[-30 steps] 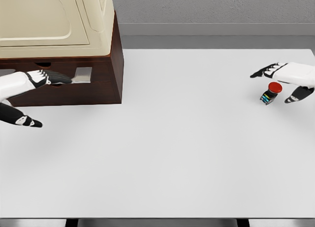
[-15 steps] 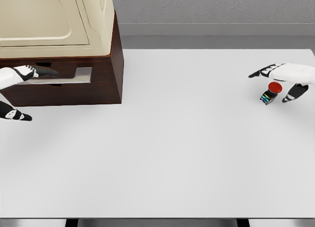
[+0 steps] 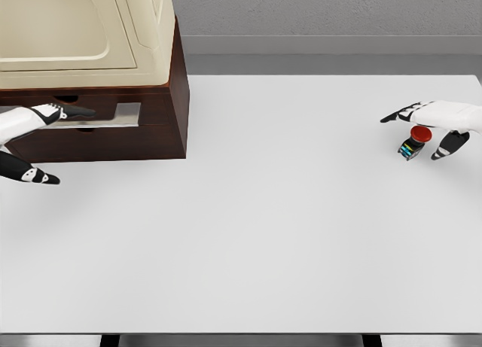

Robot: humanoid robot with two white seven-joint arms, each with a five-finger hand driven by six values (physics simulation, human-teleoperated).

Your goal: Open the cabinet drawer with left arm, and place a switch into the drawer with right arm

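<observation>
Switch (image 3: pixel 413 140), red-capped, stands on the white counter (image 3: pixel 286 226) at far right, under our right robot hand (image 3: pixel 435 126), whose fingers spread around it without gripping. Our left robot hand (image 3: pixel 36 132), fingers extended, reaches the cabinet drawer (image 3: pixel 113 115).

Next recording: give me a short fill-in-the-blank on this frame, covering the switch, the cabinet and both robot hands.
1. The switch has a cap coloured ____.
2. The cabinet stands at the table's far ____ corner.
3. The robot hand hovering over the switch, fingers spread, is the ____ one.
4. The left robot hand reaches toward the cabinet's ____ handle.

Missing words: red; left; right; drawer
</observation>
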